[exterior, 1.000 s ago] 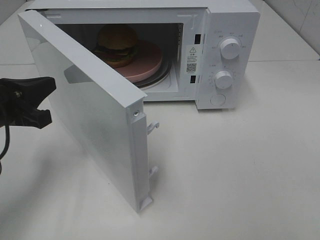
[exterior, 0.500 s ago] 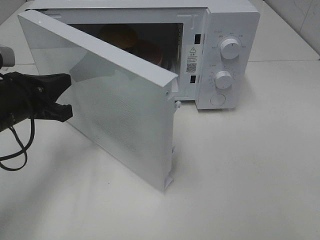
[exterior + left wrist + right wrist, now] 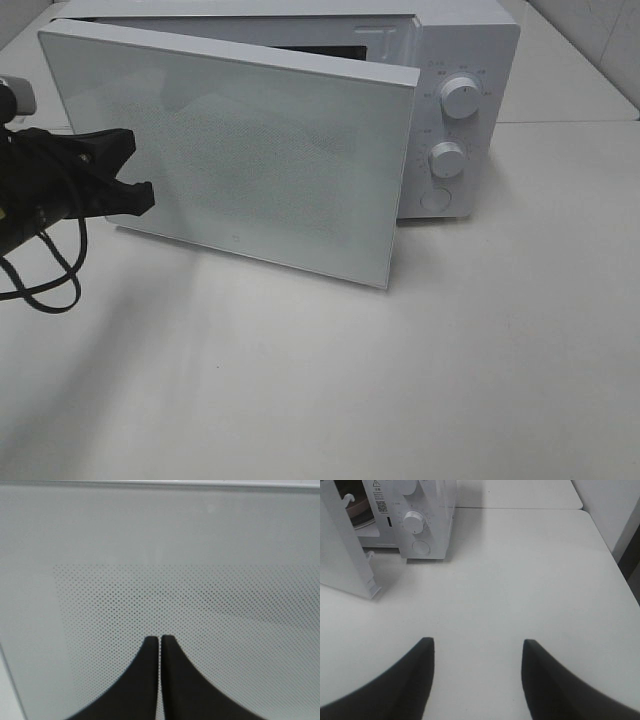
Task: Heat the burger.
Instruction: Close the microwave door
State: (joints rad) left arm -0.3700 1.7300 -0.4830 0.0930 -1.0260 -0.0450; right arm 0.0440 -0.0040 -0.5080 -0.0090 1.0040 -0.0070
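Nowhere in these views does the burger show itself. It is hidden from both claws, because the door (image 3: 250, 160) of the white microwave oven (image 3: 470, 40) stands ajar just ahead of the left claw (image 3: 160, 639) and covers the cavity. The left claw has its two black fingers pressed together with nothing between them. The tips point at the door's outer face; whether they touch it I cannot tell. The right claw (image 3: 477, 641) is well apart from the oven, over the bare bench (image 3: 520, 570), with its fingers spread and gripping nothing. From that side, past the door's free edge, only a thin slice of a pinkish plate (image 3: 357, 512) appears inside the cavity.

The door is flat, glossy and white, with a rectangular field of fine dots in its middle. Small hooked latches (image 3: 369, 555) stick out from its free edge. The control panel carries an upper knob (image 3: 461, 96), a lower knob (image 3: 447, 159) and a round button (image 3: 435, 199), all white. A sticker (image 3: 380, 502) beside the cavity has a warning triangle and a QR code. Its writing, and the grey print around the knobs, is too small to read. The bench is matte and white.
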